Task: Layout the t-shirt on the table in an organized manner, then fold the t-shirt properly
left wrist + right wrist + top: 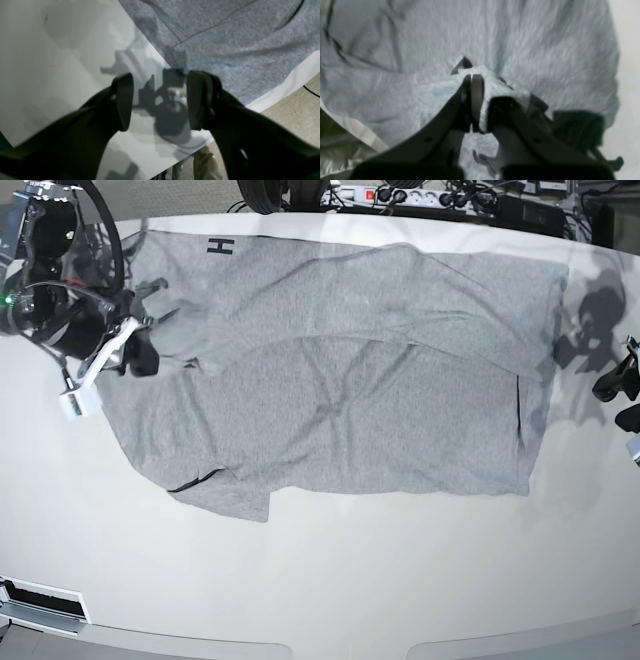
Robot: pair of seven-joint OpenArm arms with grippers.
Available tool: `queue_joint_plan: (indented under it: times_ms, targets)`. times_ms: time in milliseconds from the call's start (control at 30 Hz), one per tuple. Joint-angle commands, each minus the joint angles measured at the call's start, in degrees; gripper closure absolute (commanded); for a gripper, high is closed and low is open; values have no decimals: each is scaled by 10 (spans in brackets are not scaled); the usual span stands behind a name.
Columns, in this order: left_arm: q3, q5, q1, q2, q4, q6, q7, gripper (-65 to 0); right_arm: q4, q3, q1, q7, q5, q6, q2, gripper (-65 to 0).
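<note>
Right gripper (pixel 477 77): its dark fingers are pressed together on a raised pinch of the heather-grey cotton t-shirt (pixel 340 380). In the base view this gripper sits at the shirt's end on that view's left, near the table's far edge.

Left gripper (pixel 158 100): its two black fingers (pixel 123 100) stand wide apart with nothing between them. They hang over bare tabletop just beside the shirt's edge; one finger overlaps the cloth in the wrist view, but I cannot tell whether it touches.

T-shirt: it lies spread across the far half of the large glossy off-white table (pixel 320 580), long axis running left to right in the base view. Black letters (pixel 220 246) show at its far edge. One sleeve (pixel 225 492) sticks out toward the near side. A fold runs across the middle, and the cloth bunches around the right gripper.

Progress: the laying-out step looks mostly done but not finished, since the end held by the right gripper is rumpled. No proper fold appears to be made yet.

Remaining: likely smoothing that end, then all of the folding.
</note>
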Motion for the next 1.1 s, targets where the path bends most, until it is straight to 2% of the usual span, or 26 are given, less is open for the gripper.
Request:
queue_joint_plan:
  times_ms: [0, 100, 133, 200, 233, 267, 300, 333, 367, 400, 467, 500, 567, 633, 733, 833, 967, 1067]
  targets:
    - [-9, -3, -9, -17, 5, 0, -8, -346, 10, 2, 9, 14, 17, 3, 6, -22]
    - [-9, -3, -21, -17, 5, -3, -8, -342, 11, 4, 30, 8, 19, 3, 17, -279]
    - [-9, -5, -28, -17, 5, -10, -5, -336, 14, 4, 37, 2, 19, 3, 24, -337]
    - [-9, -35, -35, -18, 5, -45, 20, -291, 26, 4, 47, -32, 32, 3, 44, -355]
    - [-8, -64, -33, -19, 5, -62, 43, -245, 37, 4, 49, -65, 57, 3, 56, -344]
    - [-8, -96, -30, -21, 5, -62, 68, -178, 50, 4, 50, -107, 90, 3, 68, -317]
    - [-8, -121, -25, -22, 5, -62, 88, -87, 64, 4, 50, -153, 133, 3, 80, -267]
    - [-8, -139, -22, -22, 5, -62, 100, 0, 79, 4, 50, -202, 184, 3, 89, -189]
    - [-8, -151, -19, -22, 5, -62, 103, 0, 93, 4, 50, -230, 236, 3, 96, -90]
    - [-8, -164, -15, -22, 5, -62, 103, 0, 104, 4, 49, -230, 287, 3, 99, 0]
    - [-8, -193, -6, -17, 6, -62, 103, 0, 107, 3, 40, -230, 375, 3, 104, 0]
    - [-8, -196, 0, -13, 6, -62, 103, 0, 107, 3, 28, -230, 398, 3, 104, 0]
    - [-8, -184, 17, -5, 6, -62, 103, 0, 107, 3, 2, -230, 405, 3, 100, 0]
    - [-8, -151, 35, 13, 6, -62, 100, 0, 107, 3, -22, -230, 372, 3, 93, 0]
    - [-7, -105, 57, 43, 6, -62, 59, 0, 106, 2, -49, -227, 263, 3, 82, 0]
    - [-7, -52, 69, 75, 6, -62, 16, 0, 106, -17, -75, -146, 155, 3, 82, 0]
    - [-7, -18, 70, 123, 5, -62, 5, 0, 105, -63, -101, -27, -2, 3, 82, 0]
    - [-7, 9, 70, 155, 2, -62, 0, 0, 105, -104, -112, 15, -82, 3, 82, 0]
